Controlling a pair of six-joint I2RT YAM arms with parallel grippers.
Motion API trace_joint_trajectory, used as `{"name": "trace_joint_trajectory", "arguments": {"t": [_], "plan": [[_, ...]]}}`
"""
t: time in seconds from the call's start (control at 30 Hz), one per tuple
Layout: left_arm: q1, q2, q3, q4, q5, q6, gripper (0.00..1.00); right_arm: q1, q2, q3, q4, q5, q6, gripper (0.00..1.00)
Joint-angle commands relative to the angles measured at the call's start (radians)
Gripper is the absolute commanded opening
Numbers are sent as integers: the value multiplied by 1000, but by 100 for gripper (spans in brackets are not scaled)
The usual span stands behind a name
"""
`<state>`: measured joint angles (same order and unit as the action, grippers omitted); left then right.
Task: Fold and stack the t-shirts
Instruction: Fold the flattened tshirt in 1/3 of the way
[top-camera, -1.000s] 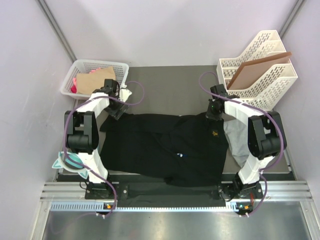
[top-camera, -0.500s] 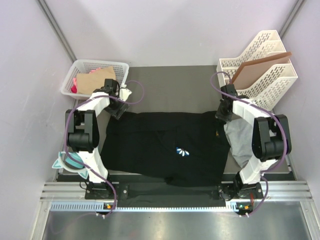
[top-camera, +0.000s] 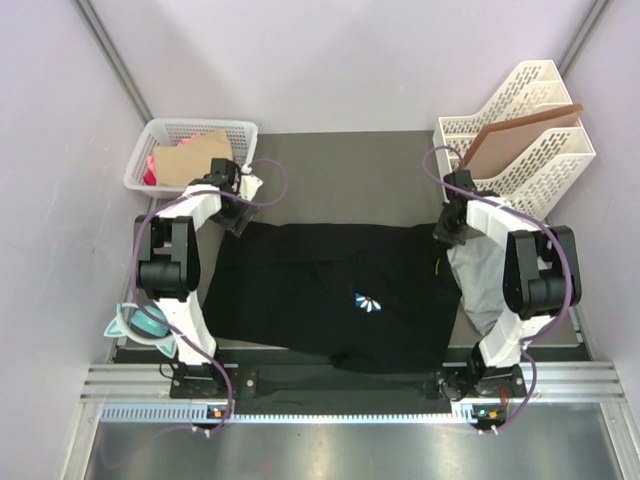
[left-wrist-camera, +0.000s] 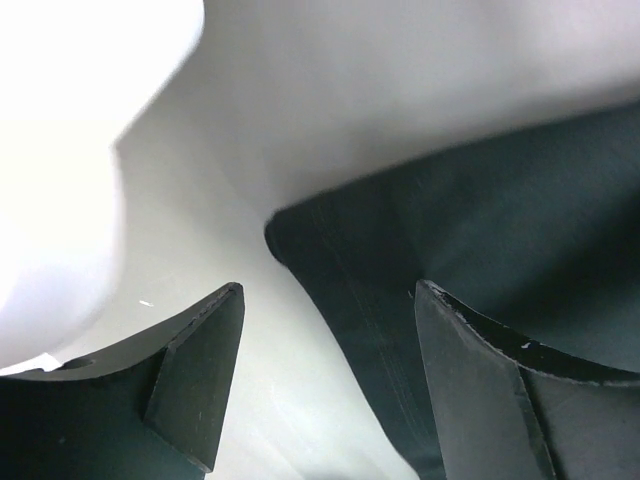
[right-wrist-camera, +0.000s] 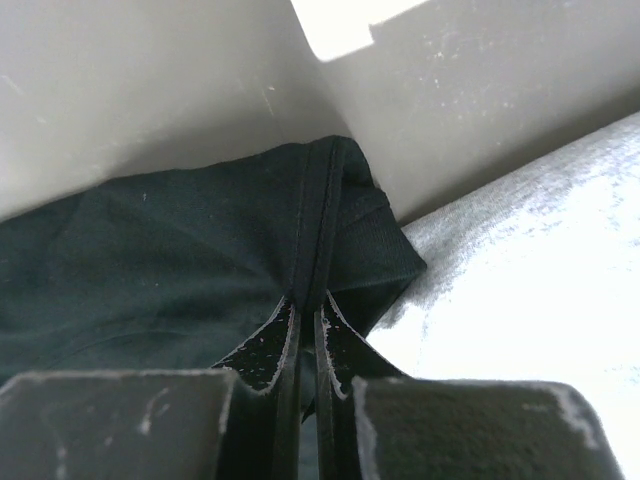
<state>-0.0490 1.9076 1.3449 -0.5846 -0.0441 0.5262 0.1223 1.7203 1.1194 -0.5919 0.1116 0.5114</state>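
Note:
The black t-shirt (top-camera: 320, 290) lies spread flat across the table with its small blue-and-white print (top-camera: 367, 303) facing up. The light grey t-shirt (top-camera: 478, 280) lies under its right edge. My left gripper (top-camera: 240, 215) is open at the shirt's far left corner; in the left wrist view its fingers (left-wrist-camera: 200, 370) straddle the black hem (left-wrist-camera: 370, 330) without pinching it. My right gripper (top-camera: 447, 232) is shut on the far right corner of the black shirt; in the right wrist view (right-wrist-camera: 308, 320) the pads pinch the seam (right-wrist-camera: 318, 220), with grey cloth (right-wrist-camera: 530, 270) beside it.
A white basket (top-camera: 190, 155) with a brown paper item and pink cloth stands at the back left. A white file rack (top-camera: 520, 135) holding a stiff brown board (top-camera: 515, 135) stands at the back right. A teal object (top-camera: 135, 325) sits by the left arm's base.
The right gripper has pulled the black shirt's corner to the right, flattening the fold and uncovering the print. The left gripper has stayed at the far left corner.

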Motion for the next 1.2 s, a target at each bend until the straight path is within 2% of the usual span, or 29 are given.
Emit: {"name": "trace_joint_trajectory", "arguments": {"t": [0.0,0.1,0.17,0.27,0.5,0.53,0.6,0.73,0.83,1.0,1.07,1.17], "plan": [[3,44,-16,130,-88,-12,73,7,16,-4,6,0,-16,0],[43,50,-75,213,-143,17,73,8,13,-7,10,2,-19,0],[110,67,-73,223,-145,12,72,8,22,-4,10,-3,-22,0],[155,82,-64,229,-140,1,70,10,42,0,23,-16,-22,0],[158,-1,-76,232,-111,-45,69,17,100,106,-14,6,-31,2],[158,-37,-76,218,-91,-48,69,17,105,123,-23,13,-36,11],[159,-88,-84,177,-68,-51,69,20,104,173,-55,28,-43,17],[159,-270,-110,91,1,-29,71,25,81,266,-120,53,-65,53],[158,-396,-96,11,70,-11,73,31,38,333,-173,79,-71,71],[156,-545,-29,-133,194,-2,76,80,-167,269,-184,92,-39,70],[150,-573,-24,-171,258,-3,77,121,-235,171,-158,65,-13,68],[101,-575,-82,-175,265,-2,77,175,-324,35,-128,2,24,62]]}}
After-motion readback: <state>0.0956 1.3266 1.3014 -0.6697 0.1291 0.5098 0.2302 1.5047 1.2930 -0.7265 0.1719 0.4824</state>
